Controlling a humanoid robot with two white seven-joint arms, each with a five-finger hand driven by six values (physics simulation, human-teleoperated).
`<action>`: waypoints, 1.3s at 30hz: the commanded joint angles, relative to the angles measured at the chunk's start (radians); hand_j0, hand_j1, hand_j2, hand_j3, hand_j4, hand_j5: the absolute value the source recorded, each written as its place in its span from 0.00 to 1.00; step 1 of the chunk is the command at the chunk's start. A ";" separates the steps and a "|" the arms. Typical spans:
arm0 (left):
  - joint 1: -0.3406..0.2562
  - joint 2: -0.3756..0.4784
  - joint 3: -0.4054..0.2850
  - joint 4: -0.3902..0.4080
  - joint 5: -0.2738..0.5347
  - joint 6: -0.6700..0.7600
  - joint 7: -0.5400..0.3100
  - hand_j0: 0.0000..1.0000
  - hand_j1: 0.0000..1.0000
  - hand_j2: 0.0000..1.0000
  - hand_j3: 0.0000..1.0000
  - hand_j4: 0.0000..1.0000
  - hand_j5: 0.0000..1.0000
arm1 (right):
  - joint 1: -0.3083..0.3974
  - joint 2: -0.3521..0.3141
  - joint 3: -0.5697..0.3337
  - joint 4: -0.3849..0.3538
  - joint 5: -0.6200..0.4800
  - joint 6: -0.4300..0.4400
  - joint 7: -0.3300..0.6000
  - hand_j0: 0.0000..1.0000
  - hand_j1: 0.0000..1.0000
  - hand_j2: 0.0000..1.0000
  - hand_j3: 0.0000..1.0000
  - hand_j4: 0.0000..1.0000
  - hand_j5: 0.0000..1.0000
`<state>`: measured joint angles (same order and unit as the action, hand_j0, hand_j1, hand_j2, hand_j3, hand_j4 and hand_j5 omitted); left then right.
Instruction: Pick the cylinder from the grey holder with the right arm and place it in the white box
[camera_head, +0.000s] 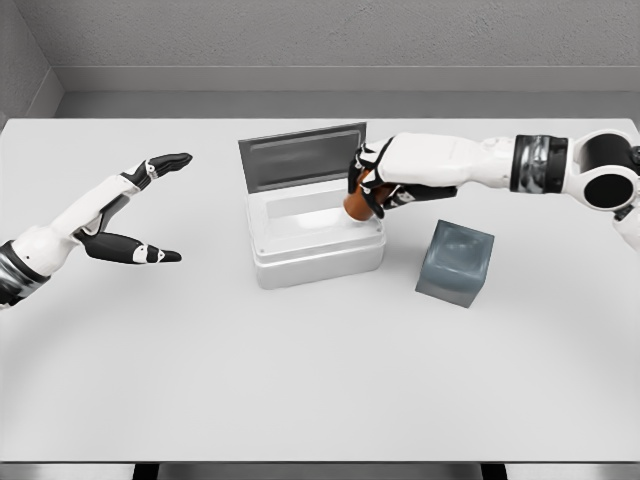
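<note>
An orange-brown cylinder (357, 204) is held in my right hand (372, 188), whose black fingers are curled around it. The hand hangs over the right part of the white box (300, 268), just above its rim. The box stands open in the middle of the table, its grey lid (303, 156) raised at the back. The grey holder (456, 263), a dark cube, stands to the right of the box with nothing in it. My left hand (150, 210) hovers at the left of the table, fingers spread, holding nothing.
The white table (300, 380) stretches wide in front of the box and holder. A grey wall runs behind its far edge.
</note>
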<state>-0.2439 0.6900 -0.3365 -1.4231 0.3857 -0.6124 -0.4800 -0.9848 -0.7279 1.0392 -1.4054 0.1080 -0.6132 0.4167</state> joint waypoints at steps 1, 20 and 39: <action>0.000 0.000 0.001 0.000 0.010 0.002 0.000 1.00 1.00 1.00 1.00 1.00 1.00 | 0.000 0.018 -0.001 0.029 -0.002 0.002 -0.001 0.21 0.21 0.21 0.21 0.21 0.21; 0.006 0.000 0.001 0.000 0.025 0.002 0.000 1.00 1.00 1.00 1.00 1.00 1.00 | 0.000 0.027 -0.010 0.048 -0.004 0.002 -0.006 0.48 0.48 0.48 0.48 0.48 0.48; 0.031 -0.004 0.027 -0.019 0.027 0.002 0.000 1.00 1.00 1.00 1.00 1.00 1.00 | 0.000 0.038 -0.010 0.054 -0.004 0.002 -0.002 0.87 0.87 0.87 0.87 0.87 0.87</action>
<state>-0.2117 0.6847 -0.3226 -1.4340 0.4042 -0.6125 -0.4809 -0.9848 -0.6906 1.0303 -1.3508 0.1111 -0.6131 0.4133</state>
